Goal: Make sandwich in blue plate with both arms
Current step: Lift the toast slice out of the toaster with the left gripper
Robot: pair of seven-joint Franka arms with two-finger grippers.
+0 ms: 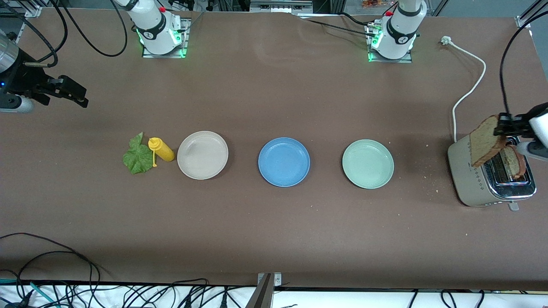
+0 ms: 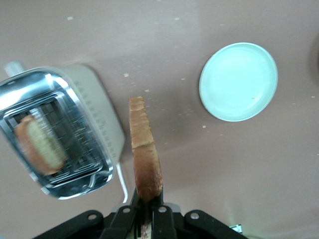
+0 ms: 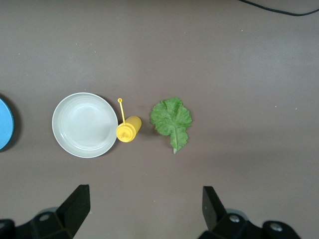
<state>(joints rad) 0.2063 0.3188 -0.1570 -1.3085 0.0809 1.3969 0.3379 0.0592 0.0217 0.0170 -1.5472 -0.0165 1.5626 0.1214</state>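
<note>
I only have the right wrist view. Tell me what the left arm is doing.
Observer: The left gripper is shut on a toast slice, lifted over the toaster.
Operator: Report any bread left in the toaster.
Observer: A second slice sits in one slot.
Operator: Describe the blue plate fully; I see just its edge.
Observer: The blue plate holds nothing, between the beige plate and the pale green plate.
</note>
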